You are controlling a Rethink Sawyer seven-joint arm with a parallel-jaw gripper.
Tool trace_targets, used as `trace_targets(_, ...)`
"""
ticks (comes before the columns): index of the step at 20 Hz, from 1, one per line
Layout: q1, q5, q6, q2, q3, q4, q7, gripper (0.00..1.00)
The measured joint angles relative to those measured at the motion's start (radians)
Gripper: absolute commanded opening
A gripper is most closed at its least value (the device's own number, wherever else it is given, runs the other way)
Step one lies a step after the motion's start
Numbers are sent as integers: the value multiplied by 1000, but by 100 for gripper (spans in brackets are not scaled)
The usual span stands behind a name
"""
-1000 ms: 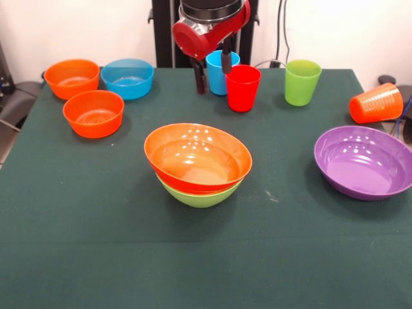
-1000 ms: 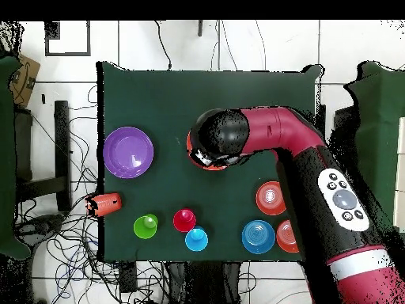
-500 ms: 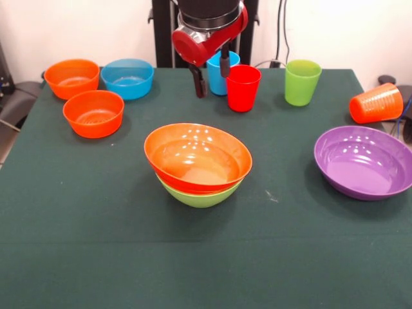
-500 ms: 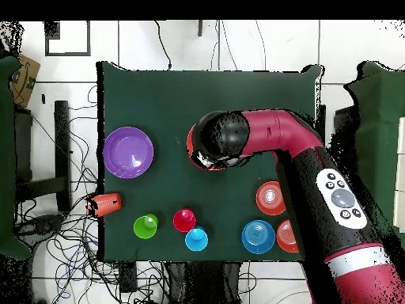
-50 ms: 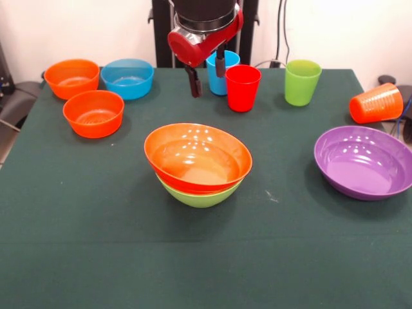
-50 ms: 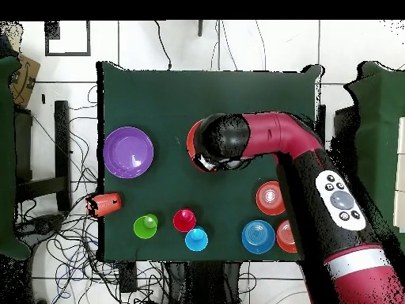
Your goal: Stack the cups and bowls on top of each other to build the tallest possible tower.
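Gripper (image 5: 206,76) held w/ fingers spread, empty, above tower (image 5: 198,164); blue cup (image 5: 219,74) partly hidden behind; red cup (image 5: 243,88) seemingly just beside.

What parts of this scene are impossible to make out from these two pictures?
- Overhead view: the arm covers most of the tower; only a sliver of rim shows.
- Front view: the light blue cup is partly behind the gripper and red cup.
- Front view: the purple bowl is cut by the right edge.
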Motion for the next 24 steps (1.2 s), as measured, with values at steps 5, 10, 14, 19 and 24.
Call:
trace_targets(5, 1, 0, 0, 0, -9, 9, 0, 100)
trace_targets(10, 1, 0, 0, -1, -16, 29, 0, 100)
trace_targets(14, 1, 0, 0, -1, -19, 35, 0, 100)
trace_targets(19, 1, 0, 0, -1, -25, 37, 0, 100)
trace_targets(24, 2, 0, 0, -1, -34, 41, 0, 100)
